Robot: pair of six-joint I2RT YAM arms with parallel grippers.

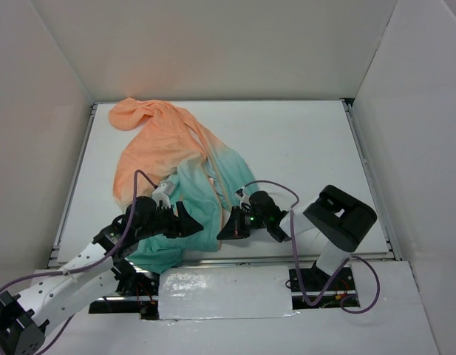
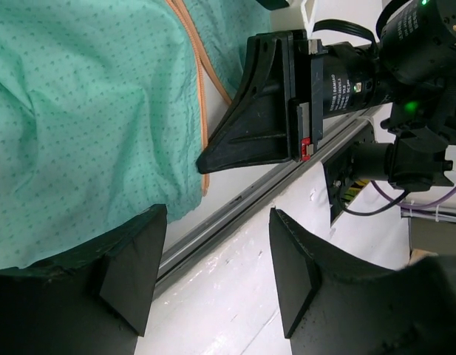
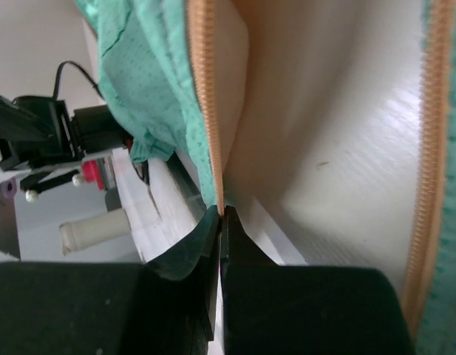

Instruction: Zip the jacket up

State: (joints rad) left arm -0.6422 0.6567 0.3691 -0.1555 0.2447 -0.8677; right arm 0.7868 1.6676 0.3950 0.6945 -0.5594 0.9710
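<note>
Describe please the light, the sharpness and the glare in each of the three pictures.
Top view: even, soft light, the jacket sharp, only faint shadows. Left wrist view: the jacket's green cloth is crisp, the left gripper dark and soft near the lens. Right wrist view: the zipper is in focus, the right gripper a black blur, the table shows pale glare.

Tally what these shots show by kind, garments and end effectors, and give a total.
jacket: 1
end effectors: 2 (left end effector open over the teal hem; right end effector shut on the bottom of the orange zipper edge)
Total: 3
</note>
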